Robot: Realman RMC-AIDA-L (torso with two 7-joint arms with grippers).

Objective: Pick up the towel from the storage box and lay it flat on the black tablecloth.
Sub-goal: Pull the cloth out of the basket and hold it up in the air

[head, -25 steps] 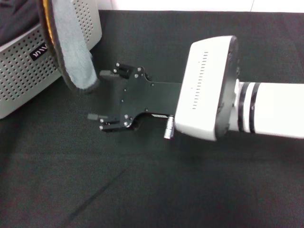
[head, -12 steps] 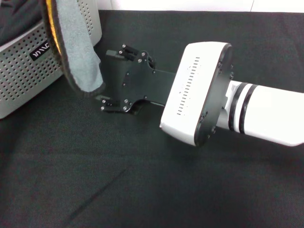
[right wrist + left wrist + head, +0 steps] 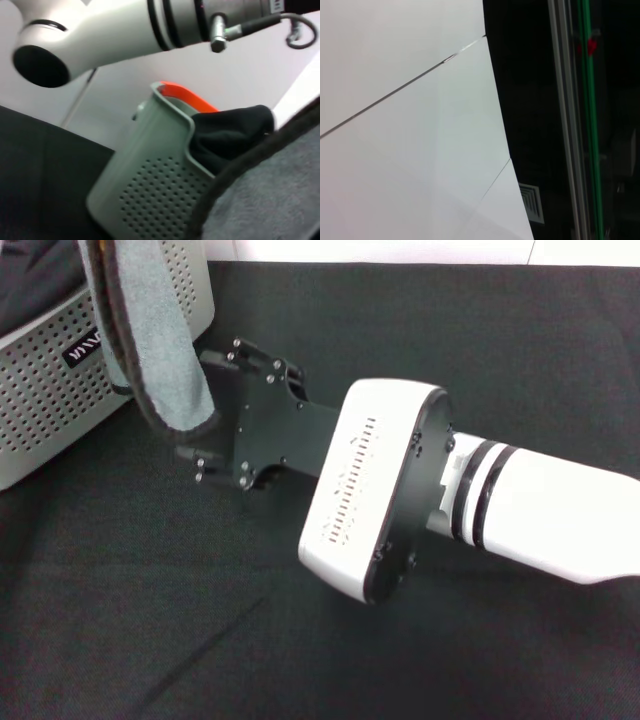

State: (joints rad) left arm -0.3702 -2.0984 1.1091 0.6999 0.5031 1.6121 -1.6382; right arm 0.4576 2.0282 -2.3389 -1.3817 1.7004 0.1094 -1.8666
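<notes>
Towel [image 3: 160, 340]: hangs grey face out, far left, beside box [image 3: 45, 390], above tablecloth [image 3: 300, 660]. Right tool [image 3: 195, 445]: at towel's lower edge, open, not yet gripping. Left tool: out of sight. Risk: towel may slip or land bunched if only the hem is caught.

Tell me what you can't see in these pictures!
- Towel's top: head view, cut off by the picture's edge, so what holds it up is unseen.
- Left claw: no view shows it.
- Inside of the box: head view, cut off at the corner.
</notes>
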